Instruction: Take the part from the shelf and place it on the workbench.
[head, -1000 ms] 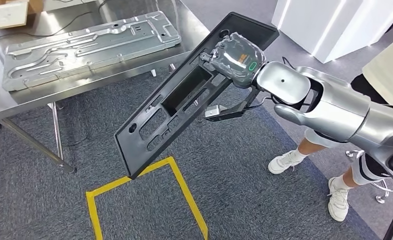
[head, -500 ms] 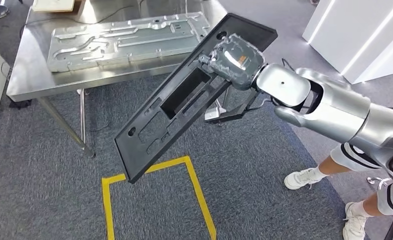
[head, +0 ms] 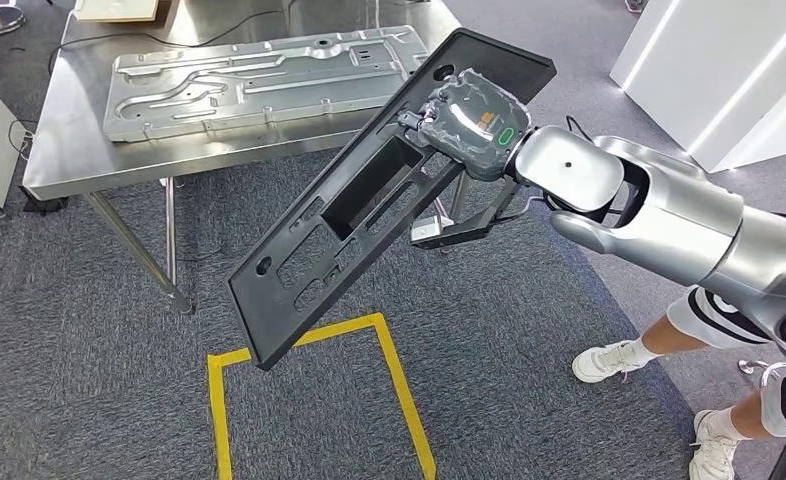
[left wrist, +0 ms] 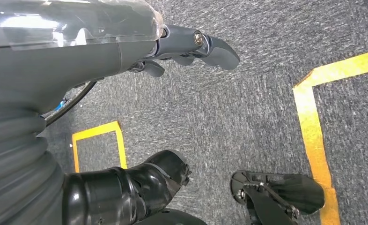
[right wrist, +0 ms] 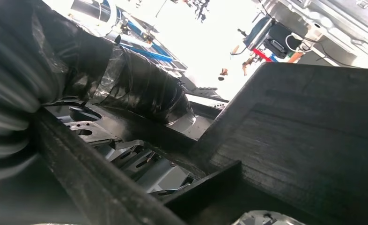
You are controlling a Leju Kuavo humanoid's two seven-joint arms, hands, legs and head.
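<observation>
We see a matt black plastic panel [head: 369, 200], shiny steel table [head: 79, 160], dull pressed metal plate [head: 259, 80], rough grey carpet [head: 89, 400].

steel workbench [head: 79, 160] bearing metal panel [head: 259, 75]

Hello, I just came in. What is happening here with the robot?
The right robot hand holds a long black plastic part tilted in the air above the grey carpet. The steel workbench stands ahead with a metal panel on it; the part is not yet there. The left robot hand holds nothing.
</observation>
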